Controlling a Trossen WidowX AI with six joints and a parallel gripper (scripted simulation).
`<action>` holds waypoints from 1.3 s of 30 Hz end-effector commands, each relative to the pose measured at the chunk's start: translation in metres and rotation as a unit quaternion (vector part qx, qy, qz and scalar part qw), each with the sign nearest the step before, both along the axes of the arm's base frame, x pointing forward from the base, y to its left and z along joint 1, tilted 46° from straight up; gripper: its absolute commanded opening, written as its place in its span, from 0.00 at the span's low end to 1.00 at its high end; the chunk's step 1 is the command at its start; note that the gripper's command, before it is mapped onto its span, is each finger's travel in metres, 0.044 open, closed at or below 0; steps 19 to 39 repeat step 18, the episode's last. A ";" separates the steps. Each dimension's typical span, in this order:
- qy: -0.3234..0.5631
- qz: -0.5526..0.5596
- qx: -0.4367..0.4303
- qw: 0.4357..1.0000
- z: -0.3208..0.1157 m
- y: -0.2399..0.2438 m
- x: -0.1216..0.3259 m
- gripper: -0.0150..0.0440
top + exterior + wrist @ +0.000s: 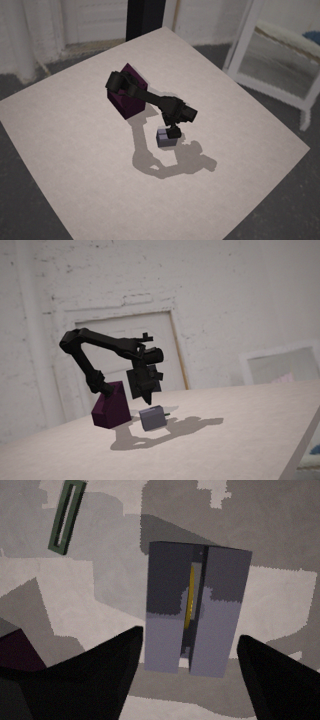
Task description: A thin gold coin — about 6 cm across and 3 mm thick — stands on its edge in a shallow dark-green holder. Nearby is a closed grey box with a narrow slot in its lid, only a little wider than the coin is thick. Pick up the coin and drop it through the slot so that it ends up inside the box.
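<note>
- The black arm reaches out from its purple base, wrist bent down, gripper just above the grey box.
- Its jaws are parted about halfway, holding nothing.
- The gold coin is inside the box, seen through the lid slot.
- The empty green holder lies at eleven o'clock from the box in the wrist view.
- Pale table; white brick walls.
</note>
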State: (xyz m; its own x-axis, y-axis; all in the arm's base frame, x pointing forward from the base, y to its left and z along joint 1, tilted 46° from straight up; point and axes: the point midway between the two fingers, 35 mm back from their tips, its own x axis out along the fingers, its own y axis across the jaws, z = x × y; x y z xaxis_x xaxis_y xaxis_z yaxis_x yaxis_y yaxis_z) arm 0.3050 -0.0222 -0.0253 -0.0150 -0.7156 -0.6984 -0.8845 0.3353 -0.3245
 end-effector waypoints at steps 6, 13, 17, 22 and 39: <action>-0.002 0.001 -0.001 1.000 0.035 0.035 -0.001 1.00; -0.002 0.001 -0.001 1.000 0.035 0.035 -0.001 1.00; -0.002 0.001 -0.001 1.000 0.035 0.035 -0.001 1.00; -0.002 0.001 -0.001 1.000 0.035 0.035 -0.001 1.00; -0.002 0.001 -0.001 1.000 0.035 0.035 -0.001 1.00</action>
